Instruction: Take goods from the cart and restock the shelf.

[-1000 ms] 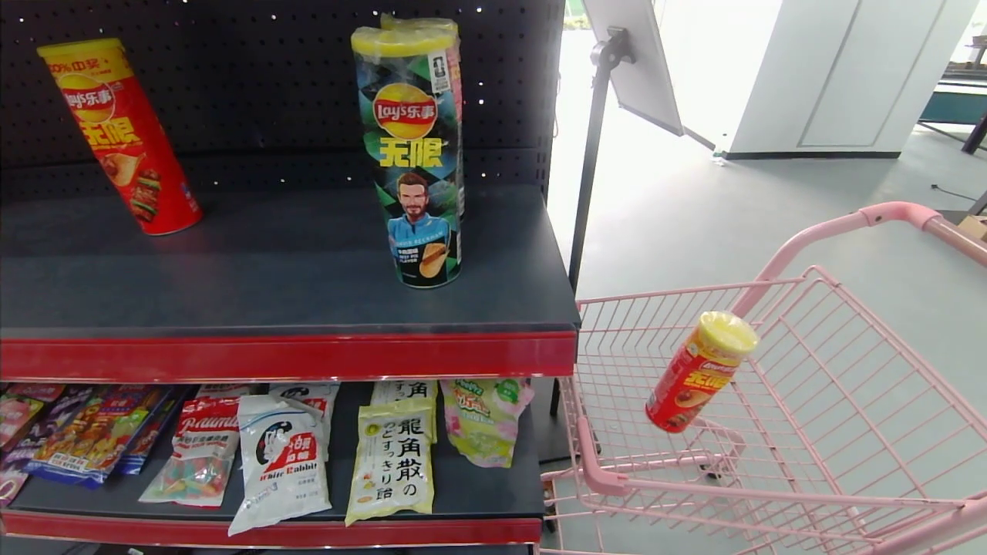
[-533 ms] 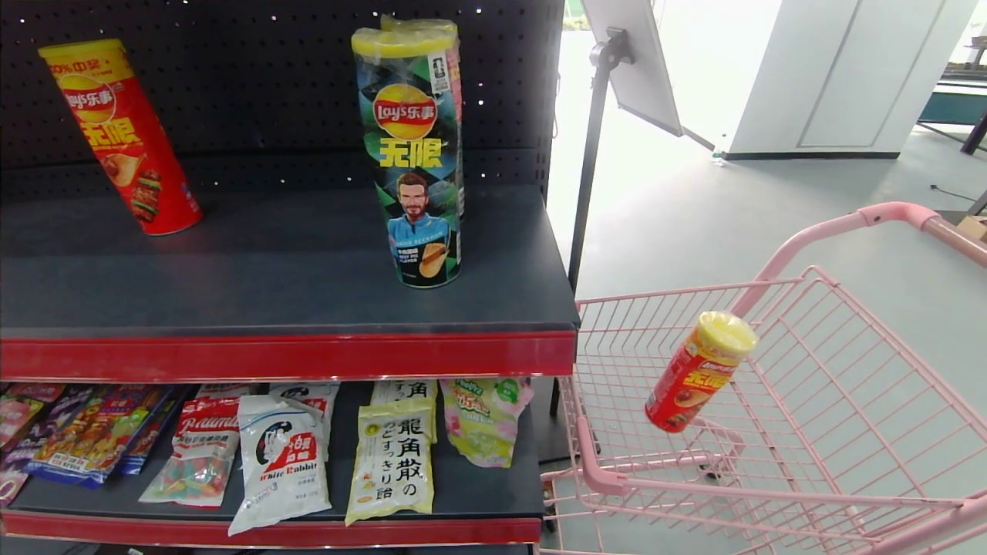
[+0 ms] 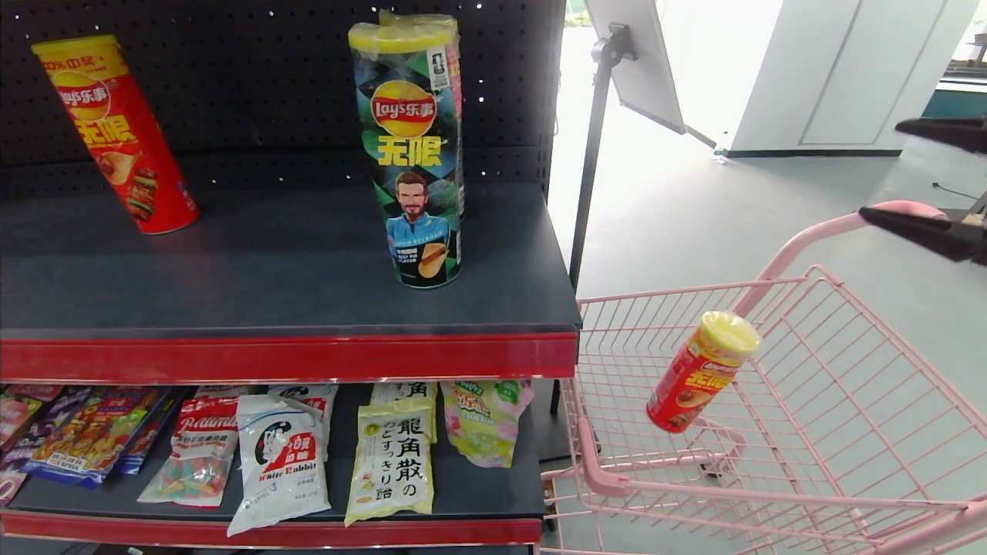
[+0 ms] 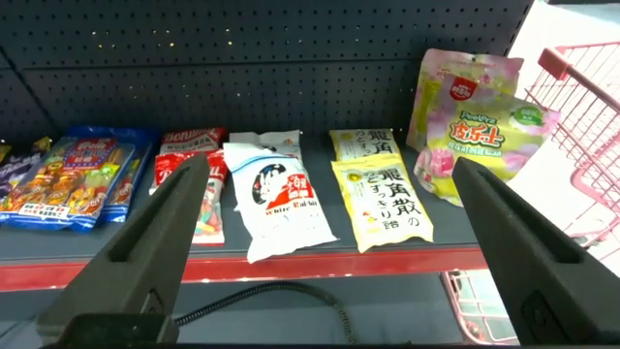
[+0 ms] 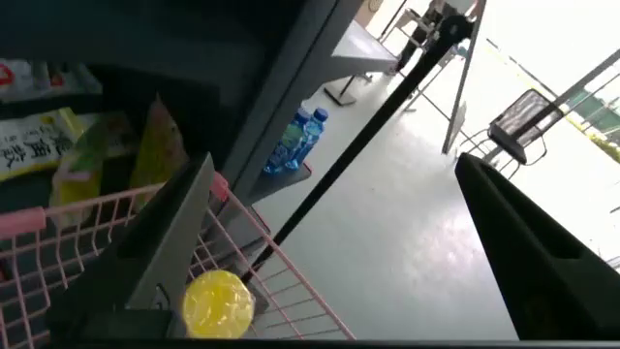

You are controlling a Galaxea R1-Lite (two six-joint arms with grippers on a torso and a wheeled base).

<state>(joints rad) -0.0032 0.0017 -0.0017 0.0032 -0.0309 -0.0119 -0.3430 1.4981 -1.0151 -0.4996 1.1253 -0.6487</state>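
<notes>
A small red chip can (image 3: 700, 371) with a yellow lid leans upright inside the pink wire cart (image 3: 810, 432) at the right. Its lid (image 5: 218, 302) shows below my right gripper (image 5: 336, 160). My right gripper (image 3: 880, 169) hangs open and holds nothing, above the cart's far handle, up and to the right of the can. The upper shelf (image 3: 254, 270) carries a tall dark chip can (image 3: 412, 154) near its right end and a tilted red chip can (image 3: 116, 135) at the back left. My left gripper (image 4: 329, 163) is open and holds nothing, facing the lower shelf.
The lower shelf (image 3: 478, 493) holds several snack bags, among them a white bag (image 4: 281, 199), a yellow bag (image 4: 383, 199) and a pink-green bag (image 4: 475, 121). A stand with a tilted panel (image 3: 636, 58) rises behind the cart. Open grey floor lies beyond.
My right gripper has come into the head view at the right edge, above the cart handle. The head camera has shifted slightly. The cans have stayed put.
</notes>
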